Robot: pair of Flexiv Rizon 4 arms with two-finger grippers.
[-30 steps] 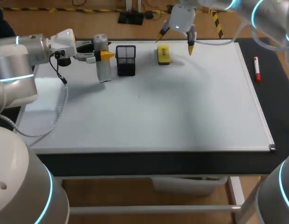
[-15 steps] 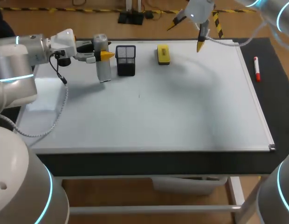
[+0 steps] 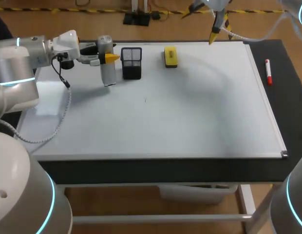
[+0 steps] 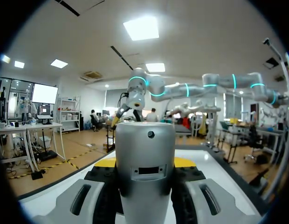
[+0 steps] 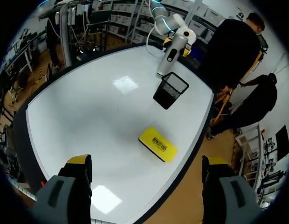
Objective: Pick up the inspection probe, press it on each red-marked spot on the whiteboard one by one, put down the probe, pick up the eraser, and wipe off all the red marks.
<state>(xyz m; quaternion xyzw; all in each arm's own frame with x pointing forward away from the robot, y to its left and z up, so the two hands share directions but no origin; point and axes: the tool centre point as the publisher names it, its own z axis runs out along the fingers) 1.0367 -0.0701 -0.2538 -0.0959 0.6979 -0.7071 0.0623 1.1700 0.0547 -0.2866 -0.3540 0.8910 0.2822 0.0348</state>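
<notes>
Whiteboard [image 3: 190, 126], the wide white panel on the table, is showing no visible red marks, so the wiping is looking finished or nearly so. Farther back, the left gripper [image 3: 103, 58] is clamping the upright silver cylindrical inspection probe [image 3: 108, 74], its base held in the air above the board just beside the black mesh pen holder [image 3: 131, 63]. At the far edge the yellow block eraser [image 3: 170, 56] is lying flat while the right gripper [image 3: 199, 23] is hanging above and beyond it, fingers spread wide and empty; the next move, I judge, is calling for the left gripper to set the probe down without tipping it.
</notes>
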